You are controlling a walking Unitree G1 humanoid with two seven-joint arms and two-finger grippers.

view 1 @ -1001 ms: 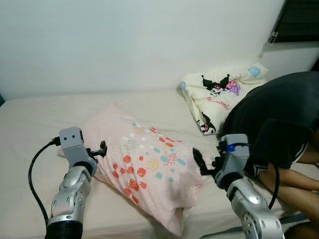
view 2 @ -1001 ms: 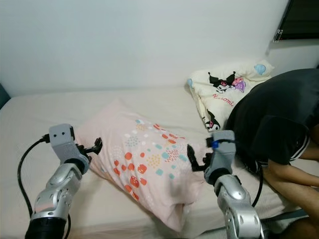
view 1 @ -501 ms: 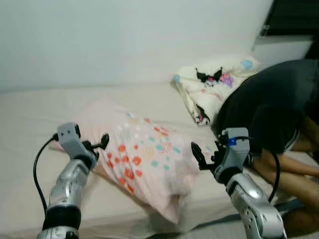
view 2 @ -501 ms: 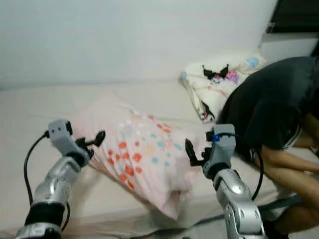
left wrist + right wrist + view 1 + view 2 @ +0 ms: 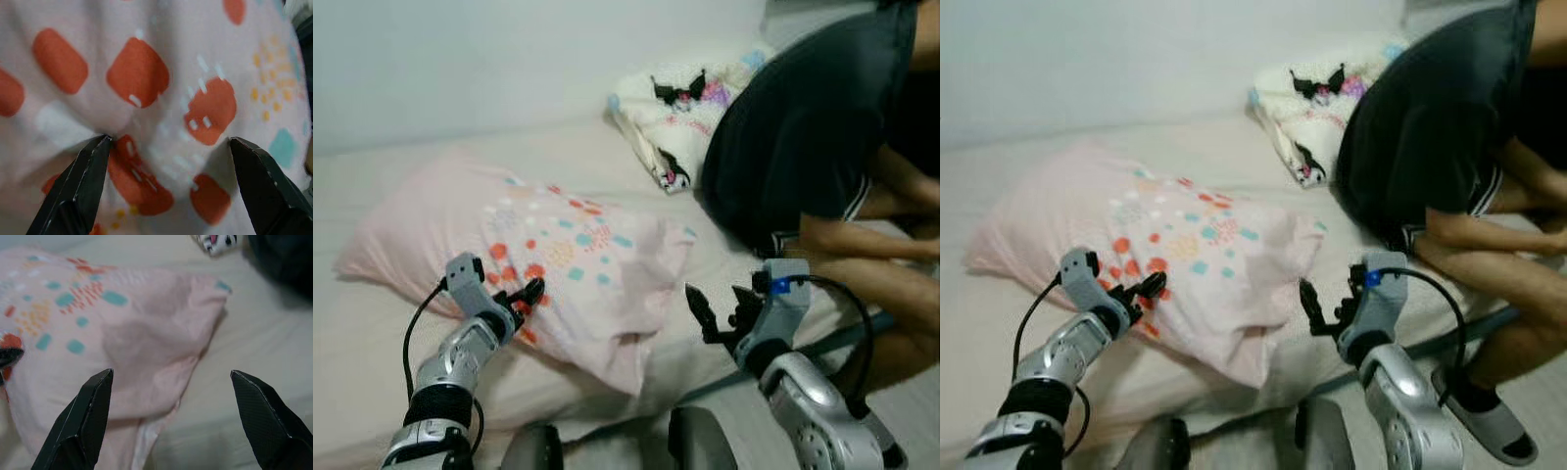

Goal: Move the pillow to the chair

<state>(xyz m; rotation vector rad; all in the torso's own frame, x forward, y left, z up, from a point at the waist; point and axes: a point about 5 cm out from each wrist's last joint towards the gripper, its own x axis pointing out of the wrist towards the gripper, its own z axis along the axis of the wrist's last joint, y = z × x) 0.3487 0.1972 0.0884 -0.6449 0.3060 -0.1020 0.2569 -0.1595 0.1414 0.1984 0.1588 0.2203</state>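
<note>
Two pincers spread wide: left pincer [image 5: 527, 295] pressing fingertips into the pillow [image 5: 548, 259] at centre left, right pincer [image 5: 717, 311] hovering lower right over the bed [image 5: 372, 333].

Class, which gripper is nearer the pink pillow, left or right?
Left. The left gripper is against the pink pillow, its open fingers pressing into the dotted cover. The right gripper hangs open just off the pillow's near corner, not touching.
</note>
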